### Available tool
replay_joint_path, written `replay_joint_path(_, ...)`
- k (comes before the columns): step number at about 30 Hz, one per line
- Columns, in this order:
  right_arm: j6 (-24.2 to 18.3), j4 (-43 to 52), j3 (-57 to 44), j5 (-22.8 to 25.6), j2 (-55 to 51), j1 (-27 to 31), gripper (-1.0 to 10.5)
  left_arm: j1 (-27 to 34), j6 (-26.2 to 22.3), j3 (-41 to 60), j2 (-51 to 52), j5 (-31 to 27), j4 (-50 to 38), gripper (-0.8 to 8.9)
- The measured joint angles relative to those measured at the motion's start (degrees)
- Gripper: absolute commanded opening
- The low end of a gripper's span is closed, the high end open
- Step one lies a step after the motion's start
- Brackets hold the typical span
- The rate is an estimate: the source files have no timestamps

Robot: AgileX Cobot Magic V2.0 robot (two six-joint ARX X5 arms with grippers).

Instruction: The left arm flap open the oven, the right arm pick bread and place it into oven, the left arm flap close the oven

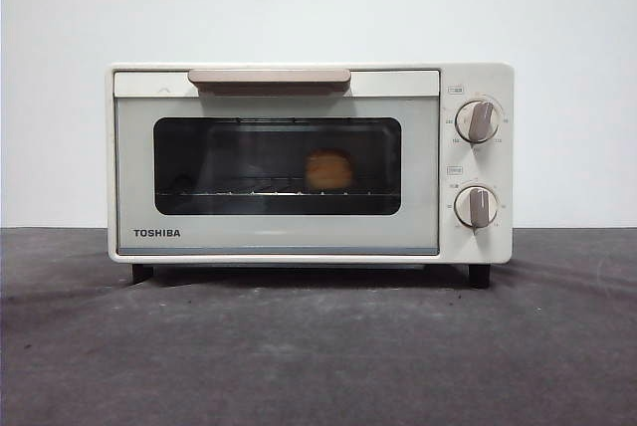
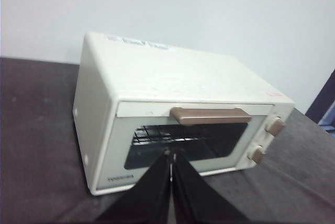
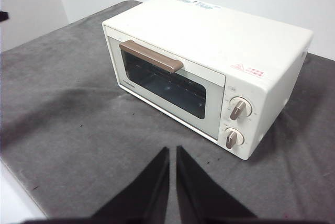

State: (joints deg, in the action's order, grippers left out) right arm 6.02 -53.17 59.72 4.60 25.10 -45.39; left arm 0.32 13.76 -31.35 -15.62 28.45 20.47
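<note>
Oven [image 1: 309,162] door shut, bread [image 1: 328,170] on the rack inside, at 3 o'clock of window centre, so task looks done. My left gripper [image 2: 171,156] hangs before the door, jaws nearly together, empty. My right gripper [image 3: 172,150] waits well back, same.

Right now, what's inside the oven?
Through the closed door's window, the oven holds the bread, sitting on the wire rack. The cavity beyond the window's edges is hidden by the door frame.
</note>
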Motion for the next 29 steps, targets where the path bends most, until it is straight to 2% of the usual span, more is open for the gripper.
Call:
replay_joint_path(4,0.0,0.0,0.0,0.0,0.0,0.0,0.2,0.0,-1.8,9.3,4.0,-0.4,-7.0,0.10)
replay_joint_path(8,0.0,0.0,0.0,0.0,0.0,0.0,0.2,0.0,-8.7,19.3,9.8,-3.6,-9.6,0.10)
replay_joint_path(11,0.0,0.0,0.0,0.0,0.0,0.0,0.2,0.0,-10.9,25.3,13.2,-7.6,-9.2,0.10)
replay_joint_path(14,0.0,0.0,0.0,0.0,0.0,0.0,0.2,0.0,-11.1,28.7,15.3,-12.3,-9.2,0.10)
replay_joint_path(22,0.0,0.0,0.0,0.0,0.0,0.0,0.2,0.0,-8.5,29.5,15.3,-24.4,-10.3,0.10)
replay_joint_path(26,0.0,0.0,0.0,0.0,0.0,0.0,0.2,0.0,-8.3,29.5,15.3,-28.2,-10.1,0.10)
replay_joint_path(29,0.0,0.0,0.0,0.0,0.0,0.0,0.2,0.0,-8.5,29.5,15.3,-28.4,-10.0,0.10)
